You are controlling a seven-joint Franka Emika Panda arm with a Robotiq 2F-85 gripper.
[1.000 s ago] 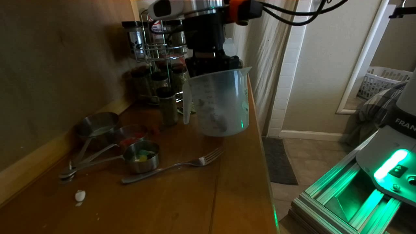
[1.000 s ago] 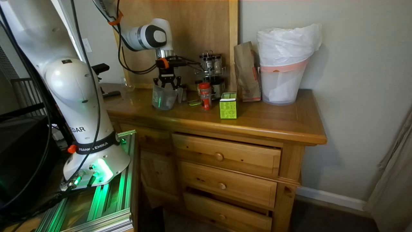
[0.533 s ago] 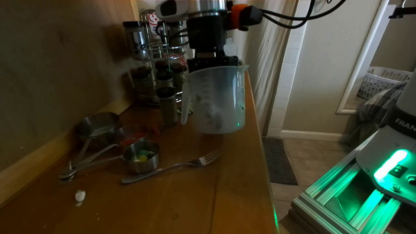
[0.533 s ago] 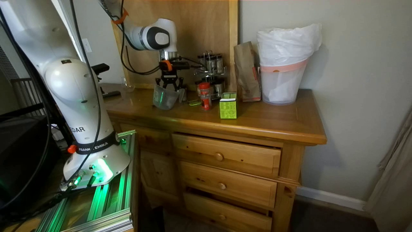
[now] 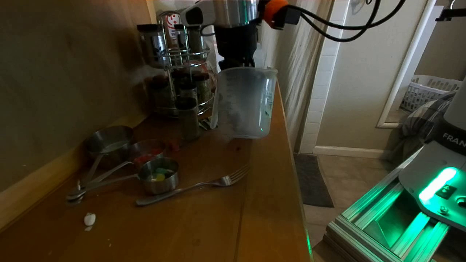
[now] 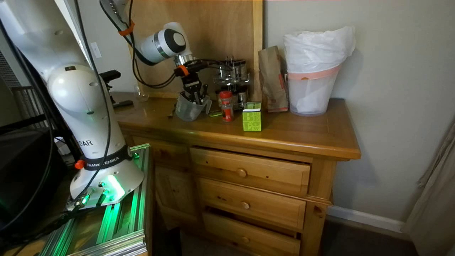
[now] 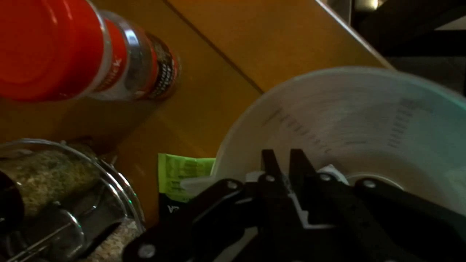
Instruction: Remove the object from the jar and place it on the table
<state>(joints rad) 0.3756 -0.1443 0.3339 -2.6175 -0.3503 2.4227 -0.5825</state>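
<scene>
The jar, a translucent whitish jug, shows in both exterior views [image 5: 244,105] [image 6: 188,109] and in the wrist view [image 7: 349,109]. It leans on or just above the wooden table [image 5: 204,229]; I cannot tell if it is lifted. My gripper [image 7: 283,154] reaches down into the jar, its wrist tilted. Its dark fingers stand close together with a narrow gap. A small white object [image 7: 332,173] shows partly inside the jar, mostly hidden behind the fingers. The wrist view does not show whether the fingers hold it.
A red-capped shaker [image 6: 227,107], a green box [image 6: 252,120] and a wire spice rack with jars [image 6: 231,81] stand beside the jar. A fork [image 5: 218,182], metal measuring cups [image 5: 160,180] and a small white piece [image 5: 89,219] lie on the table. A green packet [image 7: 186,173] lies near the jar's handle.
My gripper has tilted, and the jar has shifted with it, away from the fork and toward the shaker. The jar has also turned somewhat and its lean has changed.
</scene>
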